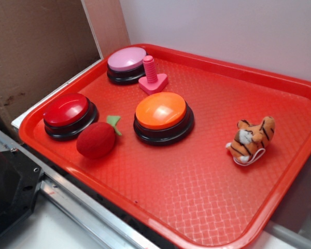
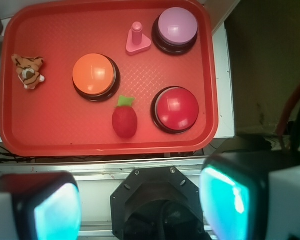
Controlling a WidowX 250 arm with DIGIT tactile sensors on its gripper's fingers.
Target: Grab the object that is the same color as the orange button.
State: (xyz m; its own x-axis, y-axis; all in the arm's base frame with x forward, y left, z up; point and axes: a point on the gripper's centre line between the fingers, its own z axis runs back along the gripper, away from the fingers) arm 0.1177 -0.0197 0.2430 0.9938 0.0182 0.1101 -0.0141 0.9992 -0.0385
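Working across the exterior view from the left, I log the red button at the left edge of the red tray, then the red plush ball with its green leaf just right of it and nearer. The pink button sits at the far side, with a pink peg on a triangular base just beside it. The orange button holds the middle of the tray. The plush tiger, the only object matching that orange, lies well apart to the right on bare tray, untouched, its white loop cord trailing on the near side.

In the wrist view the gripper hangs outside the tray's edge, above the metal rail. Its two fingers stand wide apart with nothing between them, so I record it as released.

The governing relation: in the wrist view the tiger lies up and far to the left of the gripper, at the tray's opposite end. I judge its long axis to run obliquely to the tray's edges, so wrist rotation may be needed.

No brand, label or legible writing appears in either view.
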